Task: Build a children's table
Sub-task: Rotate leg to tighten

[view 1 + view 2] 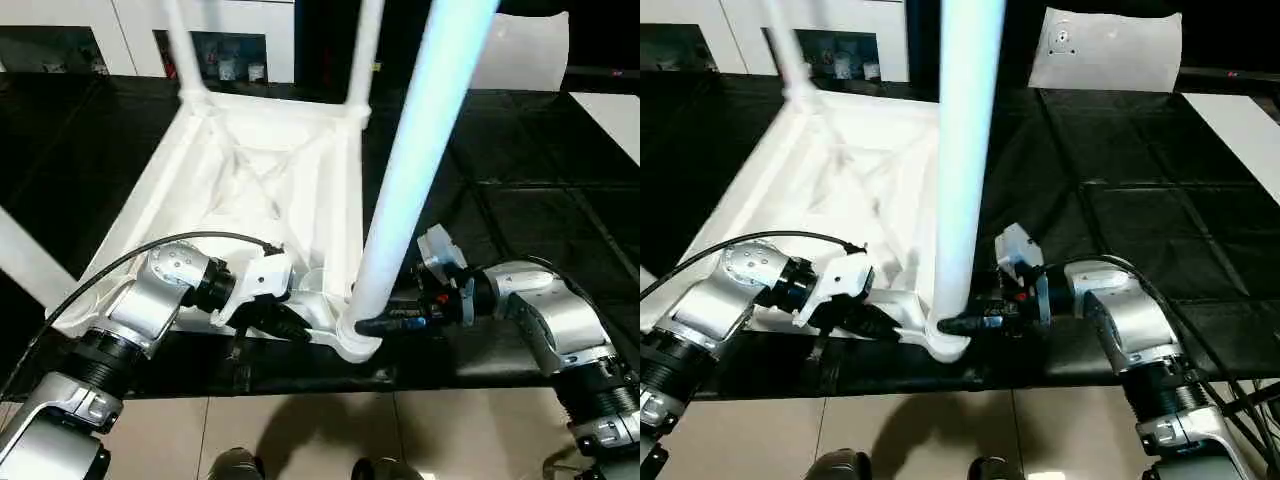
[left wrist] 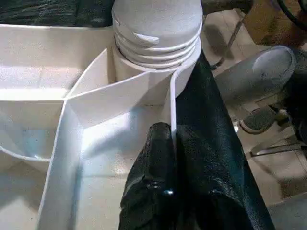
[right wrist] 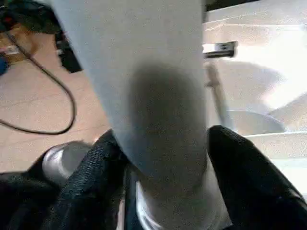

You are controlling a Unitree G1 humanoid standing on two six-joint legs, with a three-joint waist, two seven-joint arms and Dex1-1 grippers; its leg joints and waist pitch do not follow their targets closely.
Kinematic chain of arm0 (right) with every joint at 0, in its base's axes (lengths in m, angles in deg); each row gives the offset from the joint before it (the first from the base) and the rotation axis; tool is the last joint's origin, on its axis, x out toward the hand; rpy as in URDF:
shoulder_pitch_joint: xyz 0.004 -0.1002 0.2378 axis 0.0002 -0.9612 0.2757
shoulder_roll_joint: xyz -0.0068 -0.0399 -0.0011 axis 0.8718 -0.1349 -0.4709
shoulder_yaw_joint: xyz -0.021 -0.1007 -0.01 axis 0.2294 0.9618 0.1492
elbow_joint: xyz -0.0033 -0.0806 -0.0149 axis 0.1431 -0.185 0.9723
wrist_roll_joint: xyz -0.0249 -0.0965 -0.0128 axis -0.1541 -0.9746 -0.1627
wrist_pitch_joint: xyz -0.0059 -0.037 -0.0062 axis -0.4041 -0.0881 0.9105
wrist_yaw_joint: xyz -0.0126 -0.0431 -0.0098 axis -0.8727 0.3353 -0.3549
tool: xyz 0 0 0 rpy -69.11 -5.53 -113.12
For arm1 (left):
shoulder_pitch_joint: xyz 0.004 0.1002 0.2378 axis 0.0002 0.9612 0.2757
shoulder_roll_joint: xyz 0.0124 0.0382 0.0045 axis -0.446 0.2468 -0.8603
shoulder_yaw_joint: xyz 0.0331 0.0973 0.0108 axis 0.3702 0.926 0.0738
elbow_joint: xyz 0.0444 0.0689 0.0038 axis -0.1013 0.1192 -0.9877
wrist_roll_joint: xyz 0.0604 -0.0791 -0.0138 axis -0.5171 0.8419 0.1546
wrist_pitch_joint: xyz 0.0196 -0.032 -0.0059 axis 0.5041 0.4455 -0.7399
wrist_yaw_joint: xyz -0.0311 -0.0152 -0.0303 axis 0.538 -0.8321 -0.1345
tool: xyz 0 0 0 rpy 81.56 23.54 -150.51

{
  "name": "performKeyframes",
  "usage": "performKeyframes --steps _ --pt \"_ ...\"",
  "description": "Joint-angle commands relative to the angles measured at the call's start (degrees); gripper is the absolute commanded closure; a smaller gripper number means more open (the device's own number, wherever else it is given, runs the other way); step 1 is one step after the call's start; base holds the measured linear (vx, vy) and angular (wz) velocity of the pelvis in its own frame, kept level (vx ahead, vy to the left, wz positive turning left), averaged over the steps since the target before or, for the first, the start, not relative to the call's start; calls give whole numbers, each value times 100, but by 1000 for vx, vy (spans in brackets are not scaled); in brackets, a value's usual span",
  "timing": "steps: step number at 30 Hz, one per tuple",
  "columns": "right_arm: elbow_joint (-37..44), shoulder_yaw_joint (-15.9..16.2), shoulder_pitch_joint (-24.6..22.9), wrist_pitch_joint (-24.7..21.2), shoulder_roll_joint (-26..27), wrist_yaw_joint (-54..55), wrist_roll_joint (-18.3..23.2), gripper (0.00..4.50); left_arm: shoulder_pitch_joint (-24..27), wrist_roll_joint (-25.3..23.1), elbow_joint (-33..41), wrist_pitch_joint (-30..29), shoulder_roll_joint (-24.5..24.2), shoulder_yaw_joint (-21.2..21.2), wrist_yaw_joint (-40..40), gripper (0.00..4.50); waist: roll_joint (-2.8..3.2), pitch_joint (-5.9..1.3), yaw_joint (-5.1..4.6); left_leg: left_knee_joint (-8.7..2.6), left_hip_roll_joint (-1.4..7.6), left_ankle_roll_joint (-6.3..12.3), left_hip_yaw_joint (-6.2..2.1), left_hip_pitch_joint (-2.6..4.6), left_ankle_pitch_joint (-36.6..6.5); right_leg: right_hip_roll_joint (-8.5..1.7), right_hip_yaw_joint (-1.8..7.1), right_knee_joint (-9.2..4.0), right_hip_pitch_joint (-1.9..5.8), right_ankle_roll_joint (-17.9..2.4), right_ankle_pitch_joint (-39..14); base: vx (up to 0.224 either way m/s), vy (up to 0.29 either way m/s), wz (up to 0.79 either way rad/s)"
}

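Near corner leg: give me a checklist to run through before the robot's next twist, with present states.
1. Right gripper straddles the near leg at its base: ok.
2. Left gripper pinches the tabletop rim beside the socket: ok.
3. Leg fully screwed in: not ok, threads show above the socket.
4. Leg stands straight in the socket: cannot tell.
5. Two far legs stand in their sockets: ok.

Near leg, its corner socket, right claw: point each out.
Near leg (image 1: 400,190), left eye view, mid shaft.
Corner socket (image 1: 358,345), left eye view, outer collar.
Right claw (image 3: 163,158), right wrist view, between fingertips, at the leg.
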Motion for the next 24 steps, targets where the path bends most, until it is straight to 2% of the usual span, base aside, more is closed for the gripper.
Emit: performKeyframes --steps 1,7,12,15,18,19,20,21,22,23,24 --pt "-8 117 34 -84 -83 -208 87 210 -134 91 75 169 74 169 250 450 -5 -408 -28 -348 180 446 40 74 -545 -355 169 -300 327 -1560 -266 0 0 0" --pt "120 164 -53 -254 -156 -274 169 236 -130 62 41 165 81 118 163 450 9 -397 -30 -355 180 406 37 75 -596 -353 171 -312 318 -1542 -358 0 0 0" --pt "618 -122 -353 -844 186 519 436 243 -131 162 149 -331 381 -182 -532 450 11 -384 -16 -366 180 345 41 75 -634 -345 184 -329 313 -1496 -431 0 0 0" --pt "955 -193 -561 -1038 488 1181 469 243 -99 155 332 -704 589 -288 -992 450 9 -354 -26 -401 170 206 18 76 -852 -362 183 -395 307 -1346 -987 0 0 0" --pt "1108 -218 -686 -1149 1013 2256 188 243 -115 58 451 -1144 890 -360 -1583 450 -8 -325 -106 -440 145 26 -9 45 -1027 -367 183 -450 291 -1109 -1582 0 0 0" --pt "1100 -241 -695 -1164 1153 2532 103 243 -122 51 457 -1220 978 -386 -1715 450 -31 -326 -165 -459 130 -54 -27 3 -1010 -360 173 -456 316 -982 -1776 0 0 0" --pt "1051 -282 -690 -1184 1334 2872 2 244 -137 33 465 -1323 1082 -407 -1869 450 -30 -316 -228 -466 116 -93 -31 -2 -1075 -352 169 -490 294 -881 -2014 0 0 0" --pt "1051 -282 -690 -1184 1334 2872 2 244 -137 33 465 -1323 1082 -407 -1869 450 -19 -317 -251 -466 116 -99 -37 5 -1112 -359 168 -500 291 -855 -2109 0 0 0" --pt "931 -407 -691 -1223 1851 3782 -264 244 -181 -132 477 -1546 1346 -397 -2290 450 -37 -325 -305 -457 113 -79 -32 -11 -1073 -348 174 -498 295 -835 -2041 0 0 0" --pt "892 -452 -688 -1248 2005 4041 -321 244 -196 -183 472 -1610 1424 -392 -2414 450 -29 -312 -357 -463 112 -100 -20 -20 -1031 -338 184 -504 262 -844 -1962 0 0 0" --pt "884 -489 -694 -1292 2132 4266 -364 244 -205 -224 478 -1676 1488 -386 -2522 450 -17 -321 -363 -459 105 -116 -28 -9 -1035 -342 175 -511 267 -837 -1997 0 0 0"
